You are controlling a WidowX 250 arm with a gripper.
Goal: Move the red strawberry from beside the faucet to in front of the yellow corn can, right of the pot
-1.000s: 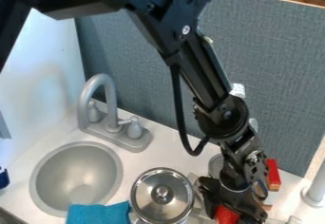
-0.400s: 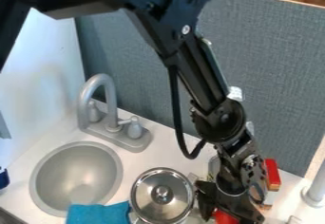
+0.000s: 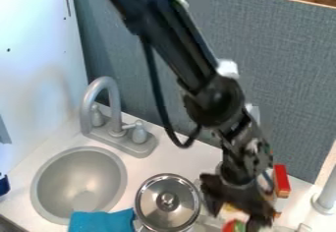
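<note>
The red-and-green thing [image 3: 229, 226] lay at the near edge, right of the lid [image 3: 168, 201]; its green bit faced right, but which way its long axis ran could not be told. The gripper [image 3: 235, 219] hung over it, jaws spread, one on the left and one on the right. The arm [image 3: 185, 49] slanted from the far edge down to the near right, left of the red block [image 3: 281, 178].
</note>
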